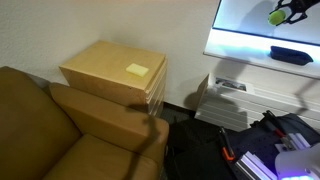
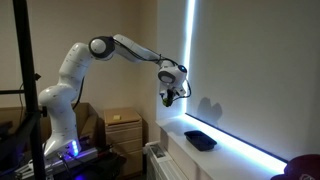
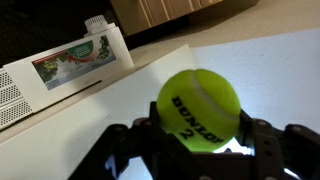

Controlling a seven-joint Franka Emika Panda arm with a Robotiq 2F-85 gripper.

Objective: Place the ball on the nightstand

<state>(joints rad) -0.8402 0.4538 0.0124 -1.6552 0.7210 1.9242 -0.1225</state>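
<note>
The ball (image 3: 199, 108) is a yellow-green tennis ball marked DUNLOP 2, held between my gripper's (image 3: 200, 130) black fingers in the wrist view. In an exterior view the gripper (image 1: 290, 13) holds the ball (image 1: 276, 16) high at the top right, above a bright white ledge. In an exterior view the arm reaches out with the gripper (image 2: 170, 95) raised above the lit sill. The nightstand (image 1: 110, 68), a tan wooden cabinet with a yellow note (image 1: 137, 70) on top, stands far to the left of the gripper; it also shows in an exterior view (image 2: 123, 128).
A brown couch (image 1: 60, 130) sits in front of the nightstand. A flat black object (image 1: 291, 54) lies on the white ledge (image 1: 250, 45), also seen in an exterior view (image 2: 200, 140). A white unit (image 1: 222, 100) stands below the ledge. This unit is a labelled white radiator.
</note>
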